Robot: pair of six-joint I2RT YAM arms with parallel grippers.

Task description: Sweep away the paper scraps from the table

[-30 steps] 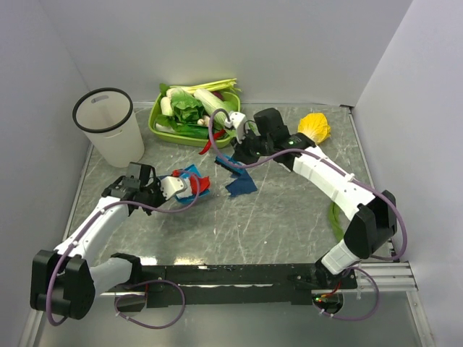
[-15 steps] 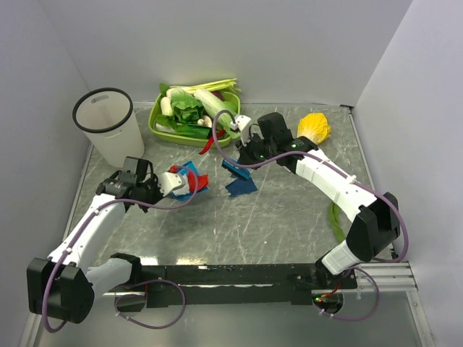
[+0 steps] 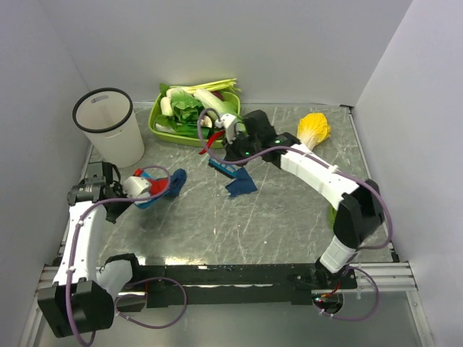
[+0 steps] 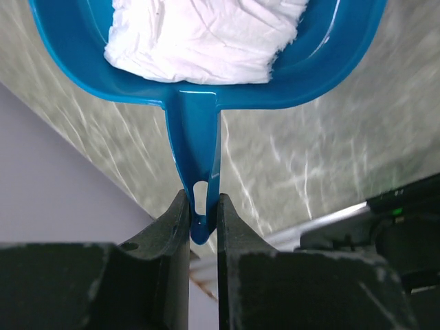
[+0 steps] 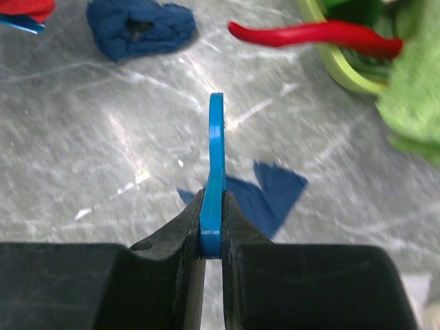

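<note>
My left gripper (image 3: 141, 193) (image 4: 204, 210) is shut on the handle of the blue dustpan (image 3: 160, 189) (image 4: 199, 117), which is held over the table (image 3: 275, 217) at the left. A white scrap (image 4: 206, 34) lies in the pan, and a red scrap (image 3: 142, 194) shows there too. My right gripper (image 3: 226, 153) (image 5: 213, 227) is shut on a thin blue sweeping tool (image 3: 223, 167) (image 5: 217, 151). A flat dark blue scrap (image 3: 241, 184) (image 5: 271, 196) lies on the table by it. A crumpled dark blue scrap (image 5: 141, 29) lies ahead of the tool.
A white bin with a black rim (image 3: 108, 126) stands at the back left. A lime-green tray (image 3: 189, 119) (image 5: 337, 69) of vegetables sits at the back, with a red chili (image 3: 207, 144) (image 5: 316, 33) by it. A yellow cabbage (image 3: 313, 126) lies at the back right.
My left arm has drawn the dustpan with its scraps to the left, toward the bin. My right gripper has barely moved with the tool. The flat dark blue scrap has stayed put.
</note>
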